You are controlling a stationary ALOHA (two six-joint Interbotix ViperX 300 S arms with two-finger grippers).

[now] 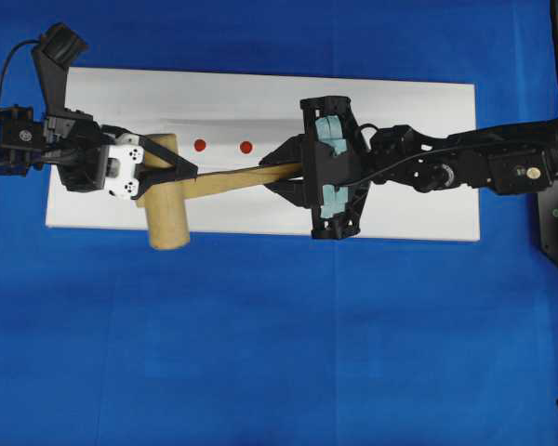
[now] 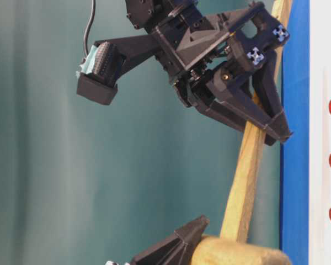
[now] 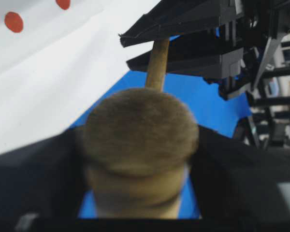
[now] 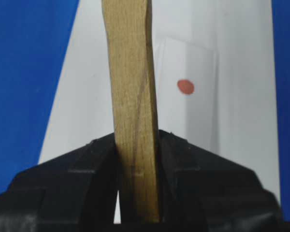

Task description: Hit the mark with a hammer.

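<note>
**Hammer held at both ends over the board**

Blue cloth (image 1: 260,353), white board (image 1: 400,111) with red marks (image 1: 200,145). Hammer (image 1: 167,218) lies across the board's left part. Right gripper (image 1: 293,172) clamps its handle; left gripper (image 1: 172,172) straddles the head, jaws fairly wide.

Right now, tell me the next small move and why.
Probably back the left end effector clear of the hammer head. Its fingers flank the head, while the right end effector is shut on the handle, as the right wrist view shows. The red marks lie just beside the head.
</note>
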